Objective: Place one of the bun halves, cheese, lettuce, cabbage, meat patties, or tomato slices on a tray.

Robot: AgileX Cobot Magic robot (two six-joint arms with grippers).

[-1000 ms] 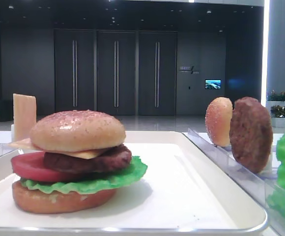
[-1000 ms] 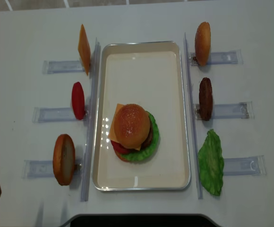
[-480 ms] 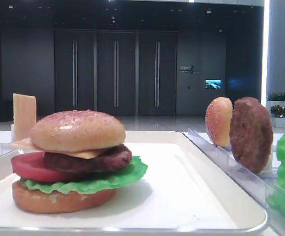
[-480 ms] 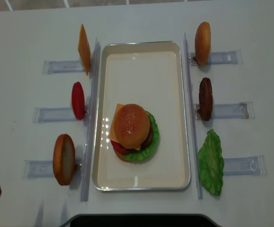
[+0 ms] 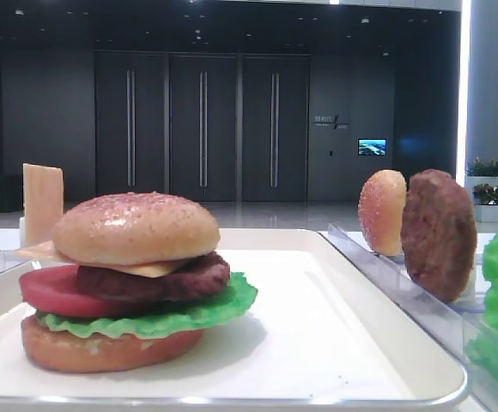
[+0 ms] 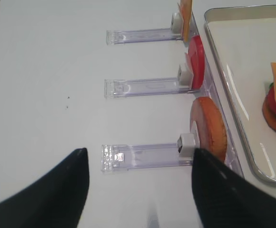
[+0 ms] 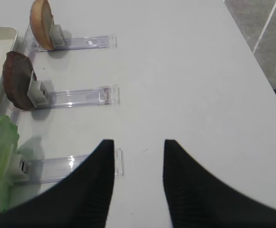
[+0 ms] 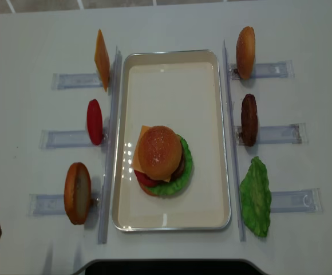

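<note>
- Against the frames from a second and half a second ago, nothing on the table has shifted; the stacked burger and every spare piece sit where they were.
- The glossy speckled golden-brown top bun [image 8: 159,152] caps the stack on the large white rimmed tray [image 8: 172,74], over a pale orange cheese slice [image 5: 146,269], dark rough meat patty [image 5: 159,281], red tomato slice [image 5: 51,292], ruffled green lettuce leaf [image 5: 206,309] and plain bottom bun [image 5: 103,348].
- My right gripper [image 7: 139,147] hangs over bare white tabletop, its black fingers [image 7: 100,161] drawn close together and holding nothing; the tray lies well to my left.
- My left gripper [image 6: 138,159] has its jaws spread wide, empty, astride a clear plastic rack [image 6: 142,156] with a spare bun half [image 6: 208,128].
</note>
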